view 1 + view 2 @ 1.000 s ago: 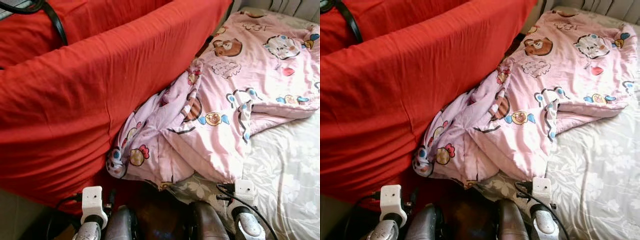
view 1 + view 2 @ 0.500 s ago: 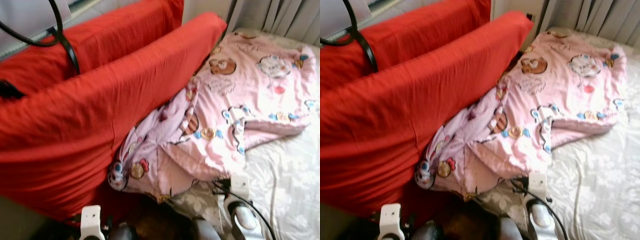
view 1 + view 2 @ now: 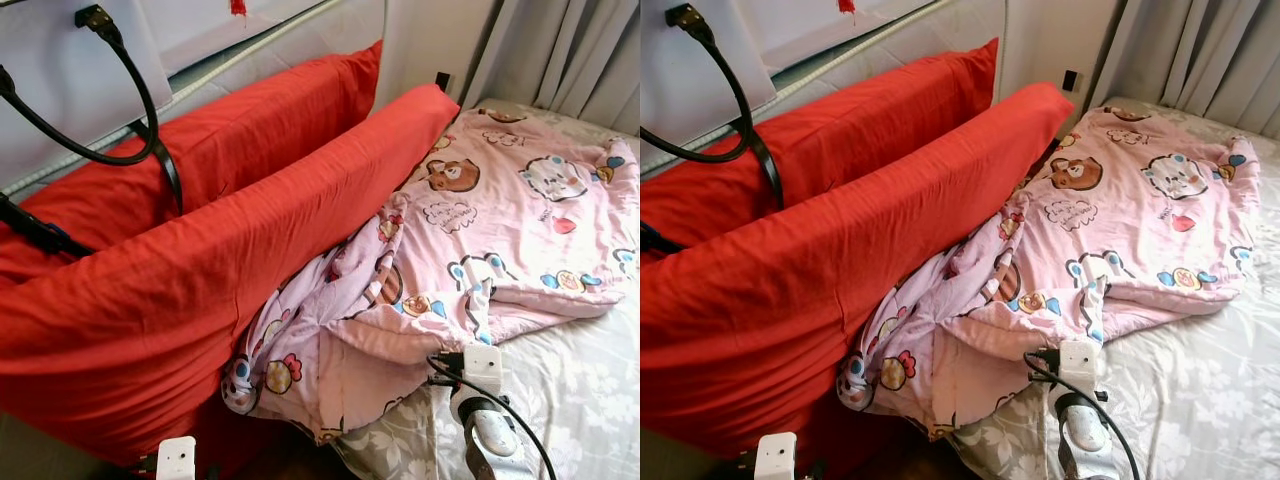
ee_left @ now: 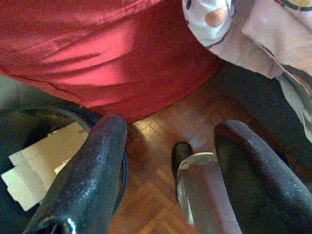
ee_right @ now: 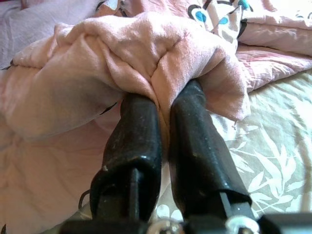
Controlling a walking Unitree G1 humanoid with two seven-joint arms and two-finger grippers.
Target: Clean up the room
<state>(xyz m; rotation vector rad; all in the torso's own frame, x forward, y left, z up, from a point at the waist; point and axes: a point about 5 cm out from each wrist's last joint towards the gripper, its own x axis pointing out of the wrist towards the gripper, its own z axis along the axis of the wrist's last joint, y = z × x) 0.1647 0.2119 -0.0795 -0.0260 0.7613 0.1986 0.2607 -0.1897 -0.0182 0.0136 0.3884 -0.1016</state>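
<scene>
A pink cartoon-print blanket [image 3: 480,230] lies crumpled across the bed, its left side bunched against two long red pillows [image 3: 180,290]. My right gripper [image 5: 168,97] is shut on the blanket's near edge, and the pink cloth wraps over both fingertips. That arm's wrist [image 3: 482,372] sits at the blanket's front fold. My left gripper [image 4: 170,129] hangs open and empty, low beside the bed above the wooden floor [image 4: 156,146], just below the red pillow cover [image 4: 97,48].
The floral grey bedsheet [image 3: 585,385] spreads to the right of the blanket. Black handles [image 3: 135,120] loop over the pillows from a white bag. Curtains [image 3: 560,50] hang behind the bed. Cardboard lies in a black bin near my left gripper.
The camera has tilted up, bringing the white bag and curtains into view. My right wrist has moved up with the blanket's near edge, which now lies folded over.
</scene>
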